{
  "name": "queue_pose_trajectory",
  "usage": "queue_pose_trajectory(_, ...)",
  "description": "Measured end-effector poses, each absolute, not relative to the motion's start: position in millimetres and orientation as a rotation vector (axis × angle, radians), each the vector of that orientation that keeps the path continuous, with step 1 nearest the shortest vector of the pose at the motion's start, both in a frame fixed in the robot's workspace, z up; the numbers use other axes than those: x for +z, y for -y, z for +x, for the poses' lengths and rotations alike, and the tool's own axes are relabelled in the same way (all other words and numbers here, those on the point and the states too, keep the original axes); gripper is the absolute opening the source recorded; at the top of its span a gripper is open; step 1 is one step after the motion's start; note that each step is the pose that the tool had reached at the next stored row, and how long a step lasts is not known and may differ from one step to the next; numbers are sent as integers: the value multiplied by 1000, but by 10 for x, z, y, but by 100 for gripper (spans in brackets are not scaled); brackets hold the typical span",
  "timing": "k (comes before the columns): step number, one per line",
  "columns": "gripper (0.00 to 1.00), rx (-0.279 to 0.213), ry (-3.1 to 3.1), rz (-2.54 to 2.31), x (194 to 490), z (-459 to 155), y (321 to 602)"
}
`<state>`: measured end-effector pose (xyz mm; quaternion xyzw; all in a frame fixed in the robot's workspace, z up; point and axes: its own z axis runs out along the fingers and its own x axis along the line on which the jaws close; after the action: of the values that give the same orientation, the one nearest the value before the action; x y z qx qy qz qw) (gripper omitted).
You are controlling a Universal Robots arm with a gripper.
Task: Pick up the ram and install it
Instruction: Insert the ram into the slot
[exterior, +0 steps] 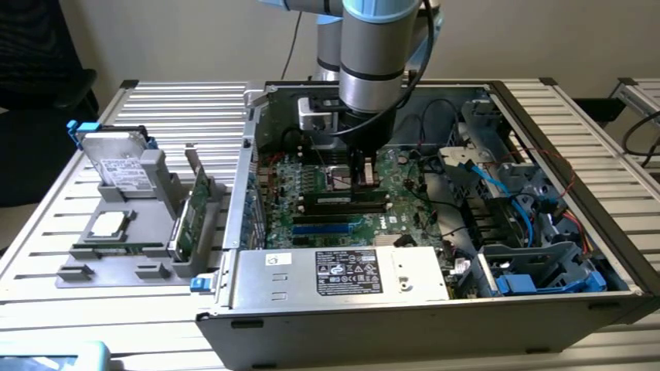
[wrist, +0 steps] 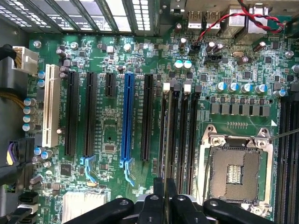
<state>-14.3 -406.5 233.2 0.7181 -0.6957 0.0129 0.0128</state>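
My gripper [exterior: 361, 182] reaches down into the open computer case [exterior: 247, 154], its tips at the memory slots [exterior: 341, 205] of the green motherboard [exterior: 407, 174]. In the wrist view the two black fingers [wrist: 159, 191] stand almost together. The ram [wrist: 165, 135] shows edge-on between them as a thin strip. It runs along the leftmost of the black memory slots [wrist: 192, 130], up to that slot's white clip [wrist: 166, 87]. The gripper is shut on the ram. How deep the ram sits in its slot I cannot tell.
The empty processor socket [wrist: 236, 170] lies beside the slots. A grey tray [exterior: 77, 270] on the exterior view's left carries a hard drive [exterior: 113, 158], a silver processor chip [exterior: 108, 226] and an upright green expansion card [exterior: 196, 209]. The power supply [exterior: 341, 272] and blue cables [exterior: 484, 178] crowd the case.
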Motion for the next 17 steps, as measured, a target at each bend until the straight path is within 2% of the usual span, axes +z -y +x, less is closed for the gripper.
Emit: queue_pose_trajectory(17, 13, 41, 2163, 2243, 2303, -140, 4071)
